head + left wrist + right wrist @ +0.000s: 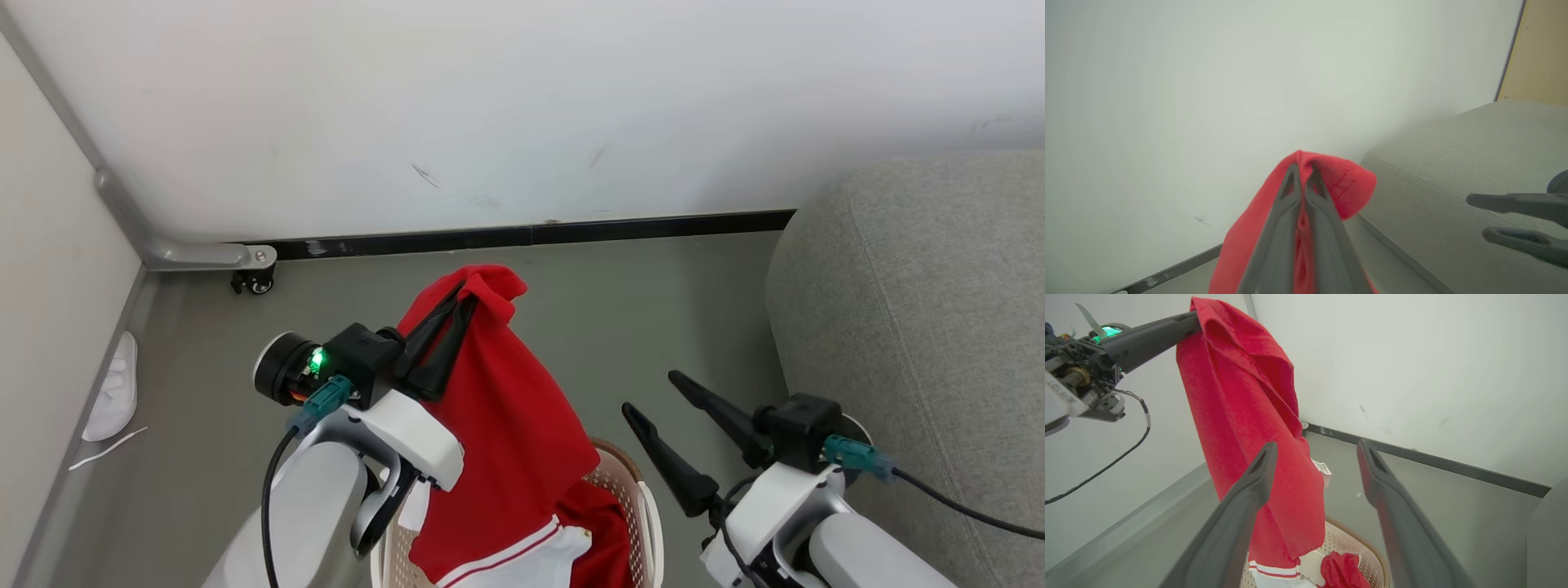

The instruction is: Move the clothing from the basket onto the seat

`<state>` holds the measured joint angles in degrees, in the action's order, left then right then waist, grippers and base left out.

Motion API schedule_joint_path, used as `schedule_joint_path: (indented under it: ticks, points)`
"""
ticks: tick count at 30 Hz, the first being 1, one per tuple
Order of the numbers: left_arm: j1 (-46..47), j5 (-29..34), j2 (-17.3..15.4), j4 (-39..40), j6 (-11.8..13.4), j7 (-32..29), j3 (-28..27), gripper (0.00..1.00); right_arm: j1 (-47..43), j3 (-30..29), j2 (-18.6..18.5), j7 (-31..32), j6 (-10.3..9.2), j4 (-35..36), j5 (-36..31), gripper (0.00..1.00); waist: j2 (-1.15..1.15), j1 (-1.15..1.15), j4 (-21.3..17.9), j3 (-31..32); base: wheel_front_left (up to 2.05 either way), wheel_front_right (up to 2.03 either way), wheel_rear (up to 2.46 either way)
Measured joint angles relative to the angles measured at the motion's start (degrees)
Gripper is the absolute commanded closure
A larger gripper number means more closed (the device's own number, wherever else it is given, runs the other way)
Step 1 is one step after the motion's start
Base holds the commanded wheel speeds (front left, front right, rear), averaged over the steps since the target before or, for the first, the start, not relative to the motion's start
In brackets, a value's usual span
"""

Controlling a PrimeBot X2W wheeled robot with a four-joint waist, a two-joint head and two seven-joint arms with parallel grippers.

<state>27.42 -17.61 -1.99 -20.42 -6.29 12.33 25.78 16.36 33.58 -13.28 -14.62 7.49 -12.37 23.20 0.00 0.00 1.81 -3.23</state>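
We see the left gripper [469, 296] raised above the basket [635, 483], its two dark fingers pressed together on a fold at the top of a red garment [506, 425]. The garment hangs straight down from that pinch, long axis vertical, with its white, red-striped hem [522, 559] lowest and dipping inside the basket's brown rim. We cannot tell whether the hem touches the basket's floor.

The right gripper [651, 392] hovers to the right of the cloth with its fingers spread wide and nothing between them, tips pointing to the far left.

From the right wrist we get what the head view mostly hides: a second red garment [1341, 569] crumpled in the basket's bottom, and a small white label [1323, 468] on the far edge of the hanging one.

The left wrist view gives the close look at the grip, red cloth bunched over and around both fingertips, with the grey seat [1453, 163] stretching away on the right.

In the head view the seat stands just right of the basket, against the far wall, and a white slipper [114, 388] lies on the floor at far left.
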Motion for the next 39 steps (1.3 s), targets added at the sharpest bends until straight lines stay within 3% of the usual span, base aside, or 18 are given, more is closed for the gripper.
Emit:
schedule_joint_path:
  ticks: [10, 19, 39]
  points:
    - [2.54, -0.04, 0.01, 1.53, -0.25, -1.19, 1.55, 1.00, 0.86, 6.33, -1.21, 0.00, 0.00, -1.01, 1.63, 0.00, 0.00, 0.00, 1.41, -0.15, 0.00, 0.00, 0.00]
    - [3.32, -1.46, 0.01, 3.08, -0.51, -1.76, 3.78, 1.00, 7.45, 12.40, -1.87, 0.00, 0.01, -2.89, 0.22, 0.00, 0.00, 0.00, 2.61, -0.27, 0.00, 0.00, 0.00]
    - [4.17, -5.53, -0.05, 7.94, -0.76, -3.71, 11.77, 1.00, 12.33, 15.80, -1.01, 0.00, 0.01, -10.83, 2.56, 0.00, 0.00, 0.00, 5.57, -0.39, 0.00, 0.00, 0.00]
